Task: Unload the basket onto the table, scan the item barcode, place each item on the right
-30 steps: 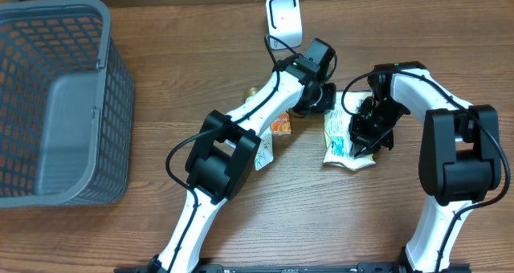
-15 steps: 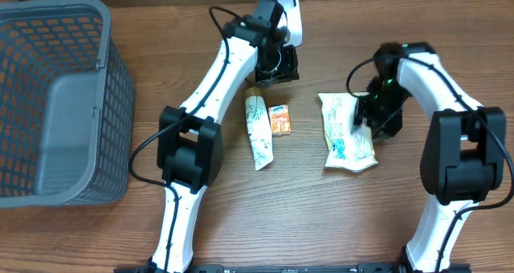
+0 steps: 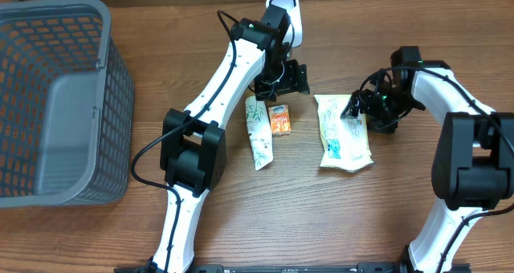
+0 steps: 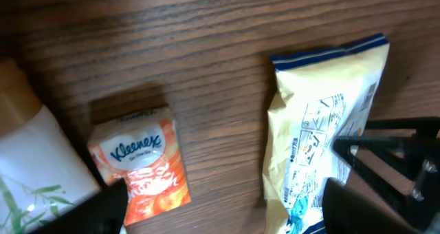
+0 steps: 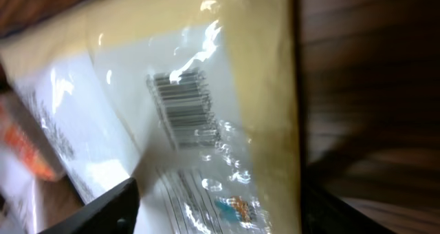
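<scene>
The yellow packet [image 3: 344, 135] lies flat on the wooden desk [image 3: 385, 217], its right edge just beside the right claw [image 3: 361, 110], whose jaws stand apart, gripping nothing; its film is glossy and crinkled, with the barcode [image 5: 182, 110] facing up; the left claw [image 3: 289, 79], likewise spread, hangs near a soft orange tissue pack [image 3: 279, 120].

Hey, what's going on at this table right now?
Two robot arms are working over a wooden table with small items laid out for barcode scanning. The left gripper hangs open just below the white scanner, above the Kleenex pack and a tube, holding nothing. The right gripper is open at the edge of the yellow pouch, which lies flat with its barcode showing. A grey basket stands at the left.
</scene>
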Available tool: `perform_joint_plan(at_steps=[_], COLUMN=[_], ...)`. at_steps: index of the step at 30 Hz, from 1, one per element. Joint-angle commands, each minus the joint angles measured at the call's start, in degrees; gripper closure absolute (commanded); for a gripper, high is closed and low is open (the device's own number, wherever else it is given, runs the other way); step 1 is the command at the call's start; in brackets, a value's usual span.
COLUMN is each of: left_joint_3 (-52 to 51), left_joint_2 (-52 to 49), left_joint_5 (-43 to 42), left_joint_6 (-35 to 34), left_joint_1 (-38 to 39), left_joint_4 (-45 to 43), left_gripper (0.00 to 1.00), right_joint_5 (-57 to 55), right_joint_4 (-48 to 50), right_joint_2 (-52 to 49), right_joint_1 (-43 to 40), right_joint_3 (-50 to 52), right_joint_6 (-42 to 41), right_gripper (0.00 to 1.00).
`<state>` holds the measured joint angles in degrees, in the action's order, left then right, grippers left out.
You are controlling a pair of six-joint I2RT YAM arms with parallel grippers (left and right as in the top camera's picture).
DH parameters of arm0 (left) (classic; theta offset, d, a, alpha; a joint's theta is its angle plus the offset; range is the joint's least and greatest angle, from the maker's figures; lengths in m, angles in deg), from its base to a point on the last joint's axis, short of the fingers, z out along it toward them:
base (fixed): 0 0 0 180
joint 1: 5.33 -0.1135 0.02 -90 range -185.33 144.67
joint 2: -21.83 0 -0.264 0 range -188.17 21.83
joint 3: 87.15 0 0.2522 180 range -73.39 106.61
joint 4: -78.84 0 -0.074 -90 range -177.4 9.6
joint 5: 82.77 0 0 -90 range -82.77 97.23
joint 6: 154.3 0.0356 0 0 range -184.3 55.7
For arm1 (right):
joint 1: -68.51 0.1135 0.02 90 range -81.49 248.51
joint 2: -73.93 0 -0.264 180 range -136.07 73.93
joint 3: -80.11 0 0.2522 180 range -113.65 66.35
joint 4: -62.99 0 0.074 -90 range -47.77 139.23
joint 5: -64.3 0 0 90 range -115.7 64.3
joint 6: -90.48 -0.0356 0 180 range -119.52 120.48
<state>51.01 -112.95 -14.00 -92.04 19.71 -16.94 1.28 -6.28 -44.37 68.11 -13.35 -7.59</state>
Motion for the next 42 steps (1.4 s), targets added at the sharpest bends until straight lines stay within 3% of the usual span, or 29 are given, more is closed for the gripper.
perform_joint_plan(at_steps=[1, 3, 4, 10, 12, 19, 29, 33, 36, 39, 42], left_joint_3=[-0.70, -1.46, -1.90, -2.43, -2.43, -2.43, -2.43, -2.43, -2.43, -2.43, -2.43], left_joint_2=[1.05, 1.05, 1.05, 1.05, 1.05, 1.05, 1.05, 1.05, 1.05, 1.05, 1.05], left_joint_5=[2.03, 3.76, 3.87, 3.87, 3.87, 3.89, 3.87, 3.87, 3.85, 3.85, 3.89], left_joint_6=[0.28, 0.28, 0.31, 0.33, 0.33, 0.35, 0.35, 0.52, 0.52, 0.57, 0.79], left_joint_1=[0.90, 1.64, 1.86, 2.01, 2.01, 2.01, 2.01, 1.68, 0.83, -0.09, -0.42], left_joint_4=[0.87, 1.29, 1.60, 1.55, 1.29, 1.14, 1.20, 2.86, 3.67, 4.61, 4.70], left_gripper=[0.32, 0.33, 0.29, 0.28, 0.33, 0.39, 0.38, 0.25, 0.22, 0.29, 0.41], right_joint_5=[0.09, 0.07, 0.04, -7.91, -13.40, -37.77, -37.57, -32.72, -30.29, -26.14, -21.51], right_joint_4=[0.68, 0.66, -1.11, -16.13, -23.32, -39.08, -32.17, -27.32, -25.73, -24.17, -21.64], right_joint_2=[-2.62, -2.62, -2.62, -2.54, -2.49, -1.60, -1.70, -1.70, -1.70, -1.70, -1.70], right_joint_1=[1.20, 1.20, 0.83, -0.63, -0.20, 4.17, 17.75, 22.34, 23.41, 23.76, 23.76], right_joint_3=[2.56, 2.16, 0.48, -13.57, -20.83, -34.49, -32.92, -32.41, -32.41, -32.41, -32.41], right_joint_6=[-0.55, -0.87, -0.87, -0.90, -2.67, -20.72, -25.18, -25.18, -25.18, -25.14, -24.92], right_gripper=[0.55, 0.88, 0.96, 0.96, 0.96, 0.96, 0.96, 0.95, 0.92, 0.93, 0.93])
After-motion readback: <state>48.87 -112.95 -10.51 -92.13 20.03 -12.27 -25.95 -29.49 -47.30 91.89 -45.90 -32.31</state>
